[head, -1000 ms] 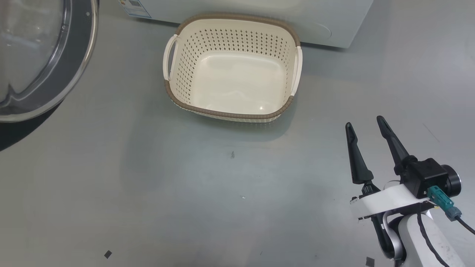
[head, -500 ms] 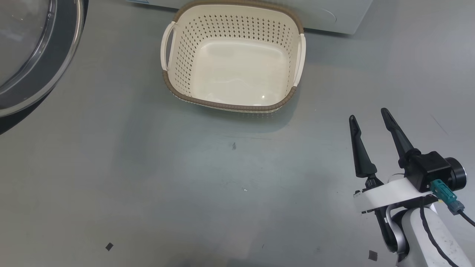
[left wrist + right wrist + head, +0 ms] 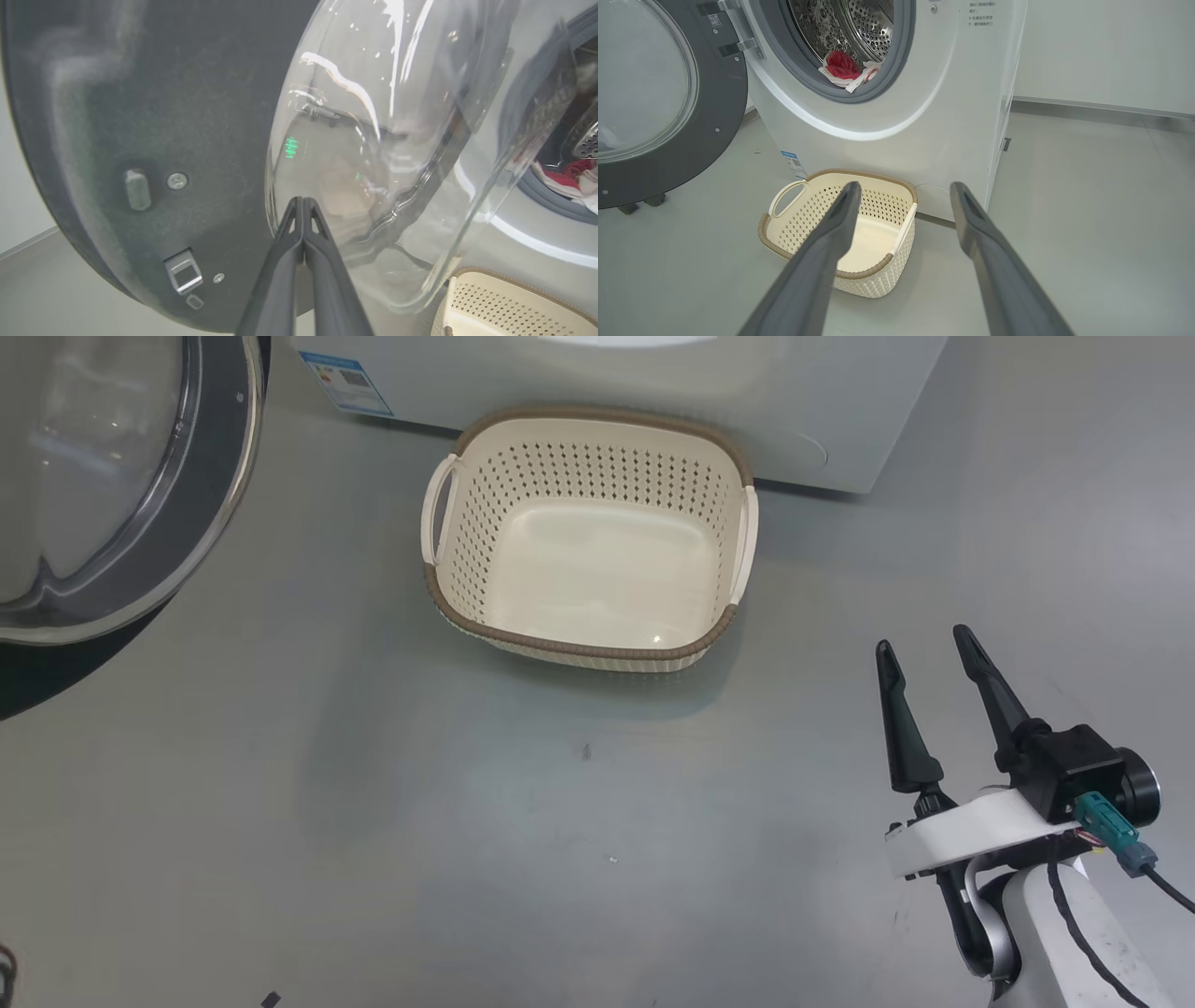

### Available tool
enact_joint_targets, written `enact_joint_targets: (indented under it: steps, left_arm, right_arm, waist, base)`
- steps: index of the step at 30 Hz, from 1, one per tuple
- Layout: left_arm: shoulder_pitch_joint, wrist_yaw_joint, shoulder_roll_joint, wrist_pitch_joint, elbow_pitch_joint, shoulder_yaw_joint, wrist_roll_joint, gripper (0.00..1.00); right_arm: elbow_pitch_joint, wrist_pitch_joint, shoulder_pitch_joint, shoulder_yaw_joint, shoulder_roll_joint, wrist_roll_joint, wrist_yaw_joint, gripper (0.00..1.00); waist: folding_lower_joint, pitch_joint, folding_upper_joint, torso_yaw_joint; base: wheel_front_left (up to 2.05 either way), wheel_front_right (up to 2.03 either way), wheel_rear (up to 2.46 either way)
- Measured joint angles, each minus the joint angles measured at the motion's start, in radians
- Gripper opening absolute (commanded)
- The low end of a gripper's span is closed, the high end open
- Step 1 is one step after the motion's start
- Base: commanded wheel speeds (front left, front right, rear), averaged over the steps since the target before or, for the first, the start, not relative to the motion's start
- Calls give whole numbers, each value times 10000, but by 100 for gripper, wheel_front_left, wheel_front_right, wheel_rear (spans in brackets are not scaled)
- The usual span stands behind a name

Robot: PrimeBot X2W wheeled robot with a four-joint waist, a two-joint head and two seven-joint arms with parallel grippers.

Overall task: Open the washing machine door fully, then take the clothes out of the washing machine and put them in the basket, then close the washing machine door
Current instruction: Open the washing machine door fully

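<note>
1. The washing machine door (image 3: 720,116) is being shown swung wide open at the left of the washing machine (image 3: 896,107), with its inner face and clear glass bowl turned outward.
2. The clothes (image 3: 841,66), red with white, are being seen inside the steel drum, lying at the lower lip of the grey gasket.
3. The basket (image 3: 878,275) is being pictured on the grey floor (image 3: 467,821), just in front of the machine's lower panel, with its bare cream bottom showing.
4. The left gripper (image 3: 302,201) is being held clenched on nothing, its fingers pressed together and pointed at the edge of the door's glass bowl. Whether the glass is being touched cannot be told.
5. The right gripper (image 3: 922,638) is being held released, its fingers spread wide, above the floor to the right of the basket and well apart from it.
</note>
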Motion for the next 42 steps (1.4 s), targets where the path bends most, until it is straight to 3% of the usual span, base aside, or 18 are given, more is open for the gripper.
enact_joint_targets:
  steps: [12,24,42]
  left_arm:
    - [1130,-364,-428,-178,-272,-1104,525,0]
    - [2437,-522,-1078,-428,-1352,-1992,692,0]
    - [3300,-535,-1657,-784,-3005,-2431,704,0]
  right_arm:
    - [466,-209,51,-307,332,431,-13,100]
    - [608,-224,500,-353,564,694,-15,100]
    - [217,-309,882,-769,612,796,-150,100]
  waist:
    - [0,-1436,0,-407]
    - [0,-2582,0,-1454]
    - [0,-3323,0,-2750]
  base:
    - [0,0,0]
    - [0,0,0]
    - [0,0,0]
